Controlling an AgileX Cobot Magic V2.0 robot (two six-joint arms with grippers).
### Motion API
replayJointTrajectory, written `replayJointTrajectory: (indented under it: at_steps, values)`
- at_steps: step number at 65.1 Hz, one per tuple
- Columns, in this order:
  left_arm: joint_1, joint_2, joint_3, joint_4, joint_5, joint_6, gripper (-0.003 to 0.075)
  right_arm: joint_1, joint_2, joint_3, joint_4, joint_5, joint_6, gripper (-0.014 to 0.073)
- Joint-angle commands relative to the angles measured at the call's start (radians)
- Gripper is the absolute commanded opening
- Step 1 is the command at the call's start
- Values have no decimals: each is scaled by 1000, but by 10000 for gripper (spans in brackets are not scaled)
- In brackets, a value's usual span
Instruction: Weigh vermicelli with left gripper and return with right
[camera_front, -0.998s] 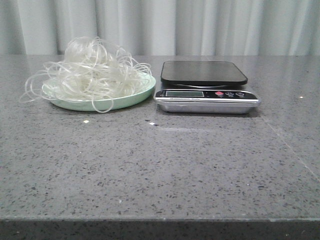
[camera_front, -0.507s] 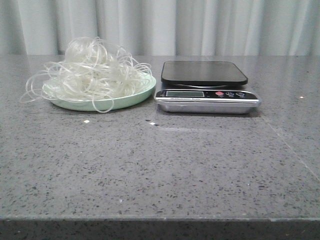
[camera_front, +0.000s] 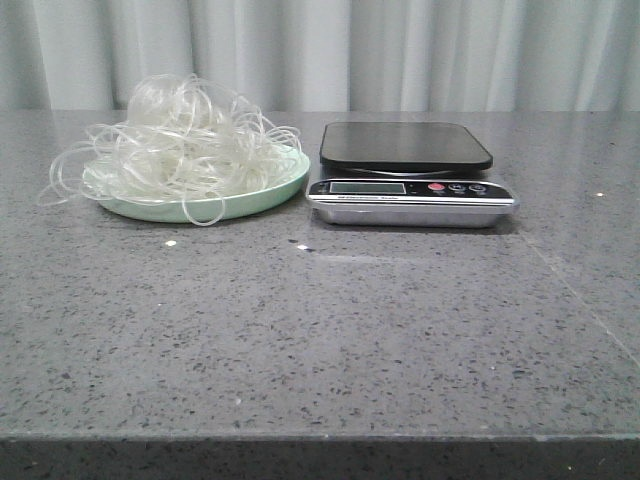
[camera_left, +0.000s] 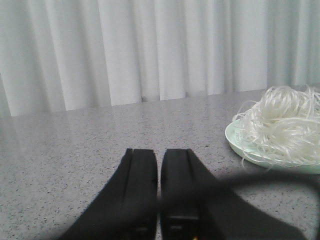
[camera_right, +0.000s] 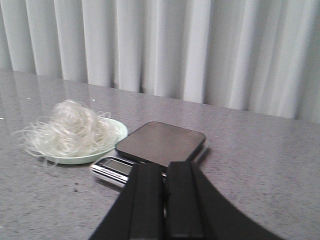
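Change vs earlier: almost nil; scale (camera_front: 410, 180) and plate (camera_front: 265, 196) sit a hair further left in front view, whole scene alike, nothing handled.
Vermicelli (camera_front: 180, 145): loose whitish tangle heaped on mint-green plate, loops spilling over rim on robot's left side and at front; also seen in left wrist view (camera_left: 280, 122) and right wrist view (camera_right: 70, 127).
Plate: on grey speckled surface (camera_front: 320, 330), just beside scale, to its left; touching or not, can't tell.
Scale: dark platform bare, silver front w/ display and buttons.
Left gripper (camera_left: 159, 200): jaws pressed together, holding nothing, low over surface, well apart from plate.
Right gripper (camera_right: 165, 200): jaws closed, nothing between, hovering on near side of scale.
Backdrop: pale curtain (camera_front: 330, 50) behind surface.
Arms: neither shows in front view.
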Motion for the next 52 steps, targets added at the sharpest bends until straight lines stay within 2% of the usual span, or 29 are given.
replayJointTrajectory:
  at_steps: [1,9,14,27,39,52]
  values:
    - [-5,-22,8,-2,-84,-12,146,-80,12,-5,-67,-85,-9,165]
    - [-5,-20,8,-2,-84,-12,146,-175,11,57,-73,-127,-9,165]
    - [-5,-20,8,-2,-84,-12,146,-228,8,143,-75,-234,-9,165]
    - [-5,-20,8,-2,-84,-12,146,-259,6,302,-78,-472,42,165]
    - [-5,-20,8,-2,-84,-12,146,-260,-70,351,-78,-472,45,165]
    - [-4,-20,8,-2,-84,-12,146,-266,-68,351,-79,-461,57,165]
